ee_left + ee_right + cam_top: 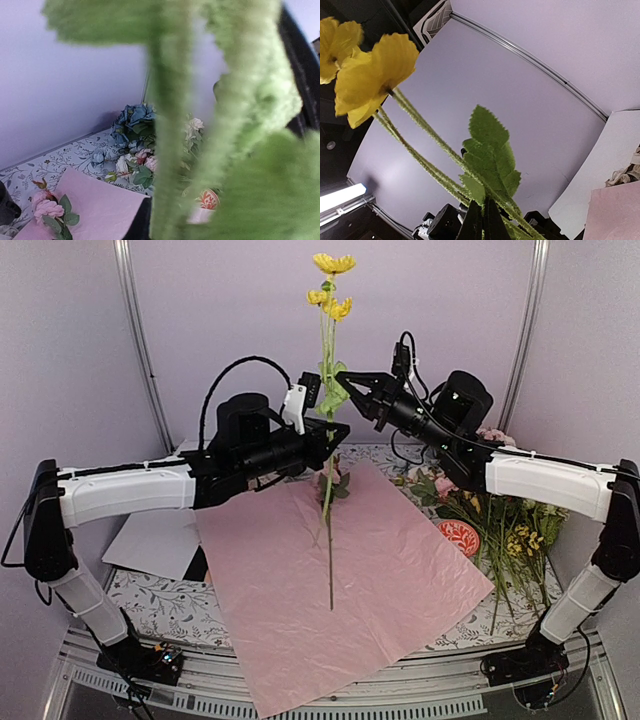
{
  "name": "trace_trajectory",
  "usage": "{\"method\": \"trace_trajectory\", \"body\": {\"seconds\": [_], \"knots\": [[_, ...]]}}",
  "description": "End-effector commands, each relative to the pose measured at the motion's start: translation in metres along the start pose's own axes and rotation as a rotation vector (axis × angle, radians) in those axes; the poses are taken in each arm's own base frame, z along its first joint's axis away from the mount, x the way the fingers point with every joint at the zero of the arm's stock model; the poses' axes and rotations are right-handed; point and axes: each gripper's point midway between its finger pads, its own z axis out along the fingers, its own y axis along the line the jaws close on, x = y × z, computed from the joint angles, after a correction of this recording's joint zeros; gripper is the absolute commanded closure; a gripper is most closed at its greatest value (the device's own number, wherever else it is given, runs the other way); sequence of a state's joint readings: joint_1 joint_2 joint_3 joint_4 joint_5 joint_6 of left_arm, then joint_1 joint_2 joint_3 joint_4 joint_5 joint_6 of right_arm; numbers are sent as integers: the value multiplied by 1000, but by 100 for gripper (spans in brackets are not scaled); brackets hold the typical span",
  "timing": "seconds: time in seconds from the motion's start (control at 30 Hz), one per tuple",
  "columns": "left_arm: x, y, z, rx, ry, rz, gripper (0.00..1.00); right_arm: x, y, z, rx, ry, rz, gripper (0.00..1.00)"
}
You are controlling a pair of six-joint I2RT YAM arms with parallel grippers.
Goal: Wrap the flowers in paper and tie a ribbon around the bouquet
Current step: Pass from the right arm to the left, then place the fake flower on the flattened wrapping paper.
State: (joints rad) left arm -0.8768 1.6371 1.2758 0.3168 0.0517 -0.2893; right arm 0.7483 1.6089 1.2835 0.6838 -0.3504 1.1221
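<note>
A long-stemmed yellow flower (333, 264) stands upright over the middle of the pink paper (400, 580), its stem (329, 540) hanging down to the sheet. My right gripper (347, 391) is shut on the stem by a green leaf (490, 150), with the yellow blooms (375, 70) above my right gripper (483, 206). Just below, my left gripper (335, 440) is closed round the same stem (167, 150), which fills its wrist view as a green blur. A pink bloom with leaves (47, 207) lies on the paper's far edge. No ribbon or bouquet is in view.
A pile of loose flowers (500, 530) and a red-patterned disc (460, 537) lie on the right. Blue and pale blooms (132, 120) sit at the back. A flat white sheet (150, 540) lies left of the paper on the leaf-print tablecloth (160, 600).
</note>
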Motion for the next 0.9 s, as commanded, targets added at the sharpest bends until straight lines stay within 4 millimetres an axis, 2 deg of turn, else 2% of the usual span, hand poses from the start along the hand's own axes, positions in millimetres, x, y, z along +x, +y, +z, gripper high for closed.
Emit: {"method": "trace_trajectory", "body": {"seconds": [0.0,0.07,0.1,0.2,0.3,0.37,0.47,0.53,0.63,0.77,0.87], "knots": [[3,0,-10,-40,24,-20,100,-8,19,-1,-47,-20,-12,100],[3,-9,-17,-11,62,-48,100,-13,15,-3,-16,-14,-45,100],[7,-12,-24,-2,103,-78,100,-16,8,-5,19,8,-62,93],[24,-2,-34,-24,186,-235,100,-29,-16,-14,164,74,-149,45],[58,18,-34,-14,269,-400,100,-53,-53,-43,392,66,-281,20],[85,35,-29,-43,332,-458,100,-72,-76,-70,536,55,-348,13],[117,43,-18,5,419,-569,100,-102,-104,-118,708,47,-394,11],[129,49,-12,26,443,-622,100,-122,-124,-156,848,19,-418,11],[149,64,-4,-31,475,-615,100,-150,-154,-220,1081,-25,-444,17],[180,83,5,-75,526,-667,100,-168,-191,-290,1308,-28,-418,20],[199,95,14,-115,553,-658,91,-166,-216,-317,1378,19,-373,30]]}}
